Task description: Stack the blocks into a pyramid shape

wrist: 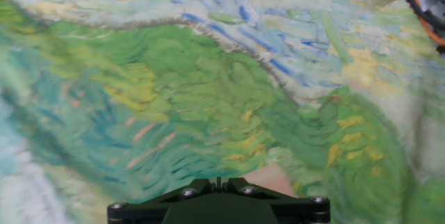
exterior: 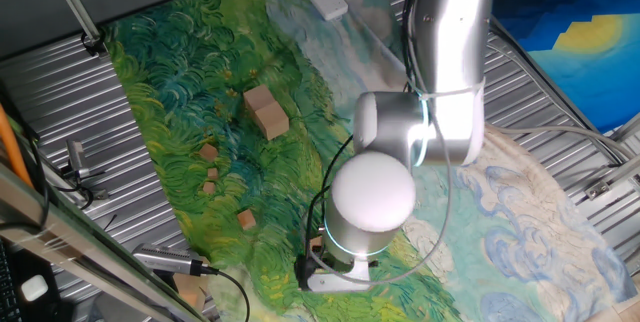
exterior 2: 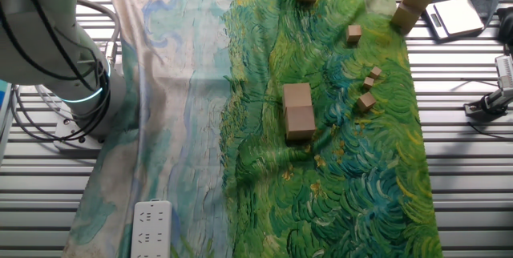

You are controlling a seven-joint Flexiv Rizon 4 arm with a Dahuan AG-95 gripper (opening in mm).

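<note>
While blocks (exterior 2: pixel 298 110) lie scattered, unstacked.

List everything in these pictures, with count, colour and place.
Larger plain wooden cubes: five, light tan; two touching mid-cloth, one at the cloth's far end, two together just off its corner.
Small wooden cubes: four, light tan; scattered on the green part of the cloth, beside the pair.
Painted cloth: one, green, blue and cream swirls; covers the table.
Power strip: one, white; on the cloth's pale end.
Flat square device: one, grey-white; off the cloth, beside the corner cubes.
Slatted metal table: one, silver; under everything.
Robot arm: one, silver-white; over the pale half.
Gripper: one, dark; its body and closed fingers show in the hand view.
</note>
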